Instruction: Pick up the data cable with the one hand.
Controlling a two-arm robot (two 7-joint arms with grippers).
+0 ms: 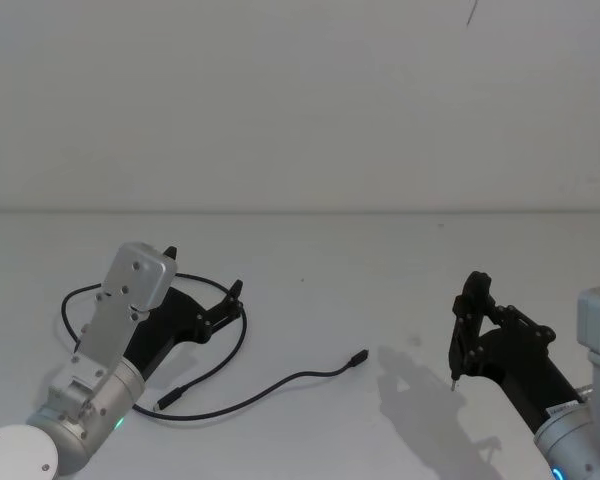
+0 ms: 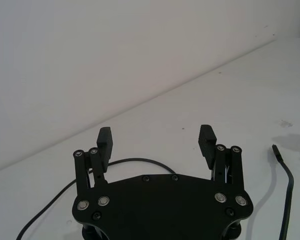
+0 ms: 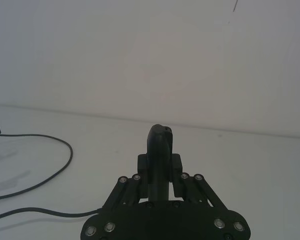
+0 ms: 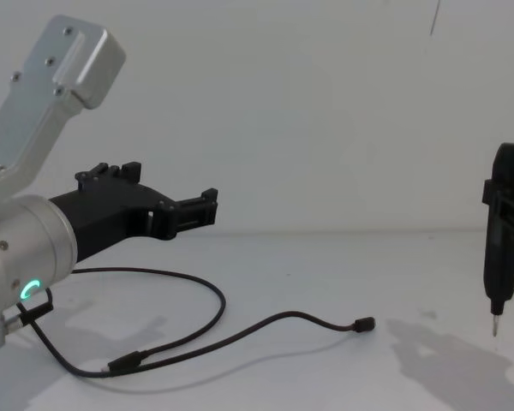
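Cable lies slack on the white bench [image 1: 320, 260]: we find the data cable [image 1: 315, 374] toward 7 o'clock in our head view. It curls in a wide loop out at 9 o'clock, then trails off toward 3 o'clock and ends in a small plug. Its other plug rests at the loop's 6 o'clock. We see the left claw [image 1: 204, 270] hovering over that loop, raised off the bench and apart from the cable. It is released, with its two fingers spread wide, nothing between them, and pointing toward 2 o'clock. The right claw [image 1: 472, 305] sits at 4 o'clock, well apart from the cable. It is clenched on a black pen-shaped tool [image 4: 501, 248], which stands upright with its metal tip down over the bench.
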